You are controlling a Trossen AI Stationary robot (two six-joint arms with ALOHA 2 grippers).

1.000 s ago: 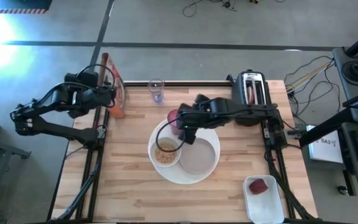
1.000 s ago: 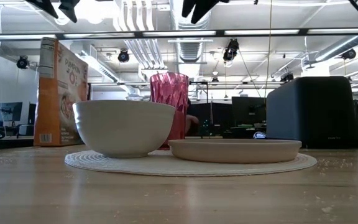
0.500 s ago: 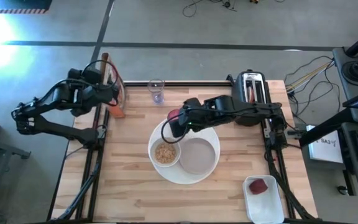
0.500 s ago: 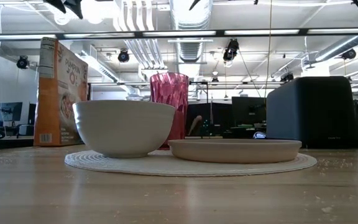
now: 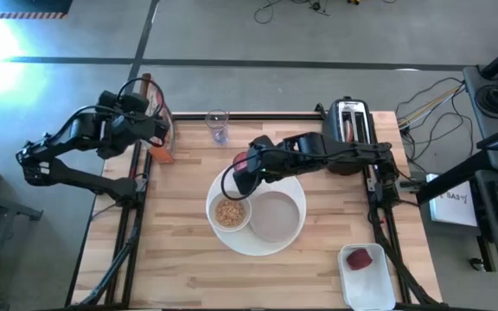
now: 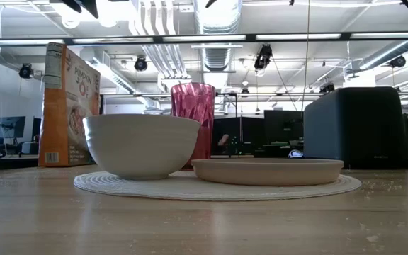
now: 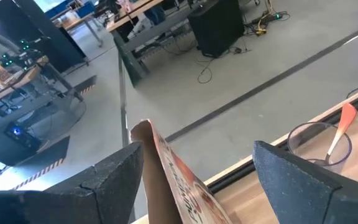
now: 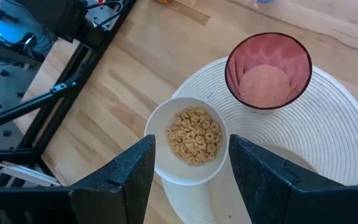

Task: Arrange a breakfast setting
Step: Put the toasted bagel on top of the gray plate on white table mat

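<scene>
Right pincer [image 5: 237, 179] hovers fingers apart, empty, over placemat [image 5: 294, 238] | pink tumbler [image 8: 268, 71] just ahead, cereal bowl [image 8: 191, 138] beneath, both on mat mid-bench | left pincer [image 7: 191, 180] gapes above cereal box [image 7: 166, 171], farther off | right arm nearer tumbler

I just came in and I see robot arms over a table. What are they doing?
They are setting out breakfast. The right claw hangs open and empty above the small white bowl of cereal rings, which sits on the round white ribbed placemat beside the pink-red tumbler and the grey plate. The left claw is open above the top of the orange cereal box at the table's far left corner.
</scene>
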